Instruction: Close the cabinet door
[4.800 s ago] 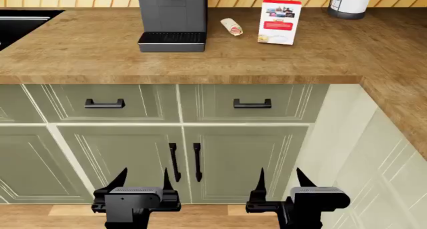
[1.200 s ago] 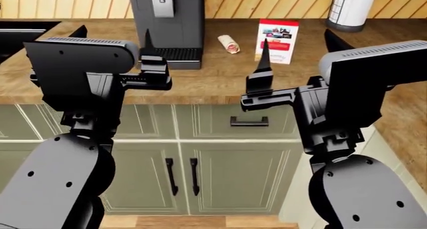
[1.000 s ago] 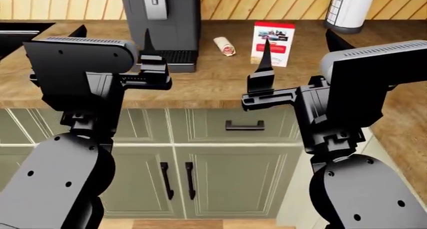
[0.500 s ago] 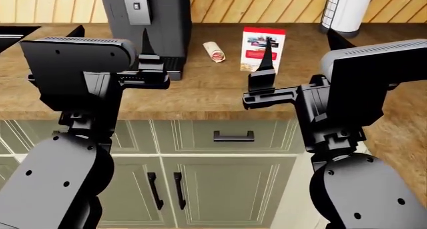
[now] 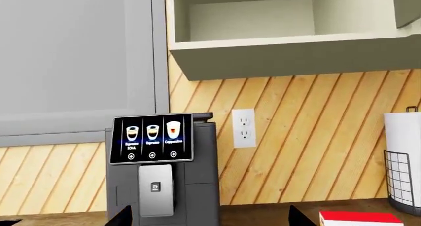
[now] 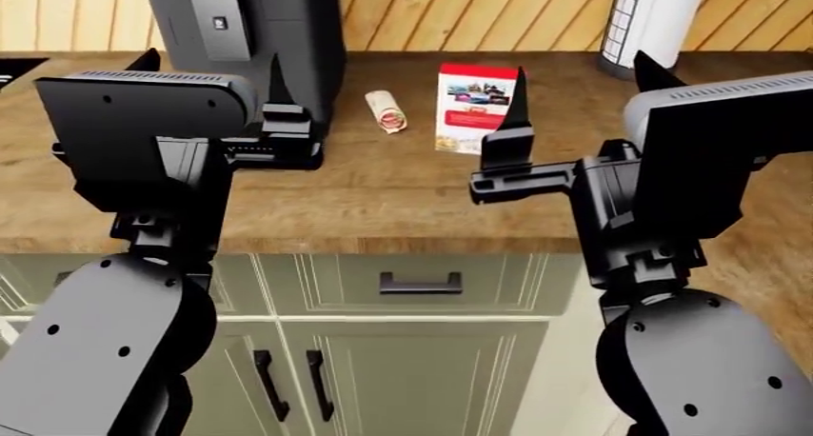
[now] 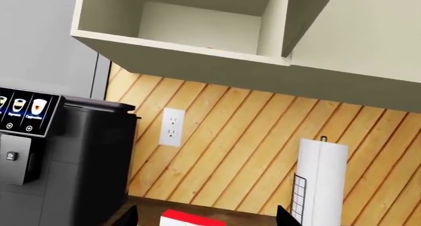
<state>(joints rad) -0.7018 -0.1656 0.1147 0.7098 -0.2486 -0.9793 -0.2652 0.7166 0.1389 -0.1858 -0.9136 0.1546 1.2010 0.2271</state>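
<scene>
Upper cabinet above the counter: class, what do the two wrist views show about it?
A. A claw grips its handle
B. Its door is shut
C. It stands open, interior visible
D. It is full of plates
C: the upper cabinet shows its bare interior, door swung aside.

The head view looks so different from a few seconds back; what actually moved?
Both arms rose from down by the lower cabinet doors to counter height, the left gripper and right gripper now raised with jaws open, holding nothing. The view then slid rightward: the black coffee machine, wrapped burrito and red-and-white card drifted left. The items kept their places on the wooden countertop.
</scene>
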